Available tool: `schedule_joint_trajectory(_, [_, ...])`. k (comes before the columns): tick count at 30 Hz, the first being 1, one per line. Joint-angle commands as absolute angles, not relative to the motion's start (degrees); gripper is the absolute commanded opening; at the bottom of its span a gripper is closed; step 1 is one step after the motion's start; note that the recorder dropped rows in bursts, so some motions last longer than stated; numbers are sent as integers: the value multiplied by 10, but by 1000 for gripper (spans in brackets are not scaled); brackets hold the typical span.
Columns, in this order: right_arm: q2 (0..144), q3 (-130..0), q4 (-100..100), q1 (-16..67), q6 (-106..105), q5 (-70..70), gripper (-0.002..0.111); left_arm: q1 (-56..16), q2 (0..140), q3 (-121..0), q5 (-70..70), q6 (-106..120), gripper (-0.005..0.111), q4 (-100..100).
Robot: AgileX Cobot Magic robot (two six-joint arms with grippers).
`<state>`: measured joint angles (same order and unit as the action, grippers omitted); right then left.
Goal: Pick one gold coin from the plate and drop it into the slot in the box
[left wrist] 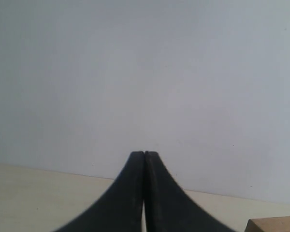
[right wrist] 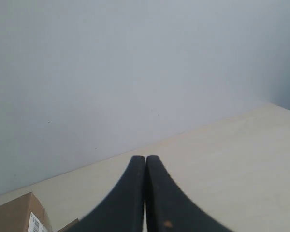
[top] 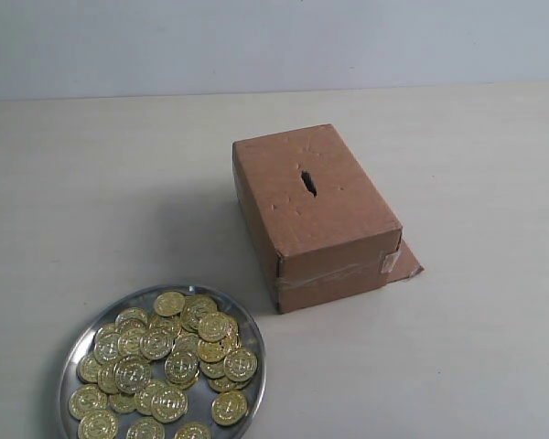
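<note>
A round silver plate (top: 73,352) sits at the front left of the exterior view, heaped with several gold coins (top: 169,361). The brown cardboard box (top: 316,215) stands in the middle, its dark ragged slot (top: 307,183) on the top face. Tape crosses its near end and a flap (top: 404,262) sticks out at its base. Neither arm shows in the exterior view. My left gripper (left wrist: 144,153) is shut and empty, facing the wall, with a corner of the box (left wrist: 275,224) beside it. My right gripper (right wrist: 145,157) is shut and empty too, near a box corner (right wrist: 19,215).
The pale table (top: 91,201) runs back to a grey wall (top: 274,41). The box corner in the right wrist view carries a white label (right wrist: 35,223).
</note>
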<state>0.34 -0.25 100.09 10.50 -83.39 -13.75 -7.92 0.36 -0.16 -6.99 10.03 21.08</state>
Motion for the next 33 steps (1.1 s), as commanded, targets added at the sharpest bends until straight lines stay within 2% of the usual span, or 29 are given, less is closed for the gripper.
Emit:
schedule_joint_trajectory(1, [0, 0, 999, 102, -836, -136, 0, -78, 0, 0, -68, 104, 0, 210])
schedule_joint_trajectory(4, [0, 0, 999, 102, -836, -136, 0, -74, 0, 0, -42, 106, 0, 171])
schedule_joint_trajectory(10, [0, 0, 999, 102, -836, -136, 0, -71, 0, 0, 103, 101, 0, 135])
schedule_joint_trajectory(19, [0, 0, 999, 102, -836, -136, 0, -46, 0, 0, 191, 73, 0, 121])
schedule_joint_trajectory(33, [0, 0, 999, 102, -836, -136, 0, -46, 0, 0, 205, 8, 0, 109])
